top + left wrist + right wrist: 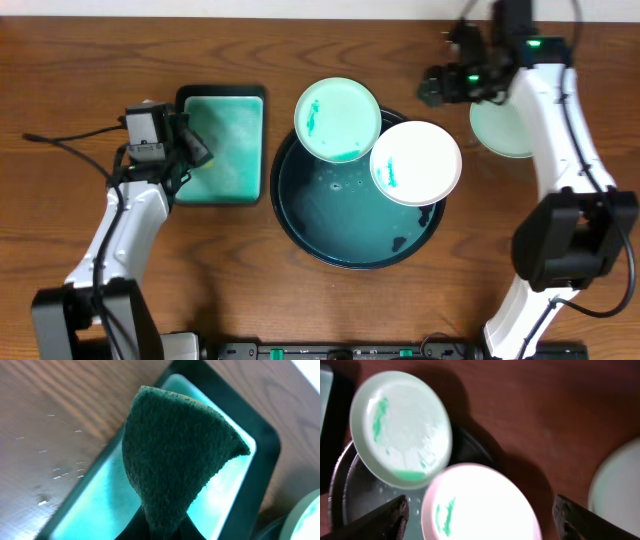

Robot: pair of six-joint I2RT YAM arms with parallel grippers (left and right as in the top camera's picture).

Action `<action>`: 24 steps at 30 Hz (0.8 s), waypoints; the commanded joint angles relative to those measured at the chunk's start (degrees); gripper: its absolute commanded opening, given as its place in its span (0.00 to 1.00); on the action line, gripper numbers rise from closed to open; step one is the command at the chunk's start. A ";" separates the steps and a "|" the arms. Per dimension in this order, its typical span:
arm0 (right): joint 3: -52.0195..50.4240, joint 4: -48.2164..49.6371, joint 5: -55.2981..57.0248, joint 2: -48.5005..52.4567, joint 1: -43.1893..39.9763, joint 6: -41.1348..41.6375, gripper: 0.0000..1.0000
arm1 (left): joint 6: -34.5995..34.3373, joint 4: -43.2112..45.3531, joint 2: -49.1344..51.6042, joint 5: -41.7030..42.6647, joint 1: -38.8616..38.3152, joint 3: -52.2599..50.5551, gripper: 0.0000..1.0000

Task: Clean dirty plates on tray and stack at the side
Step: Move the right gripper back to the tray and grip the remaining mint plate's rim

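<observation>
Three plates in all. A mint plate (pixel 338 120) and a white plate (pixel 416 162), both smeared blue-green, lean on the far rim of the single round tray (pixel 345 225). The third plate (pixel 497 135) lies on the tabletop (pixel 250 280) to the right, partly under the arm.

They look light, stiff and probably slick (the tray's inside seems wet), so I'd take one by its thin raised rim where it overhangs the tray.

The right pincer (pixel 481 512) hangs above them, fingers wide apart. The left pincer (pixel 165 532) is clamped on one green sponge (pixel 175 455) over the one rectangular tray (pixel 235 150).
</observation>
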 commanded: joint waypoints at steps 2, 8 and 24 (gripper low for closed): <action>0.02 4.63 4.87 0.13 5.20 -1.18 0.99 | -0.87 3.48 3.63 2.75 -1.64 0.07 0.07; -1.60 12.57 4.92 1.66 10.14 -4.42 0.99 | 5.11 6.78 7.69 2.78 -3.69 0.07 0.07; -1.92 19.91 4.90 13.70 13.46 -2.97 0.68 | 7.98 6.34 8.68 2.71 -4.17 0.07 0.08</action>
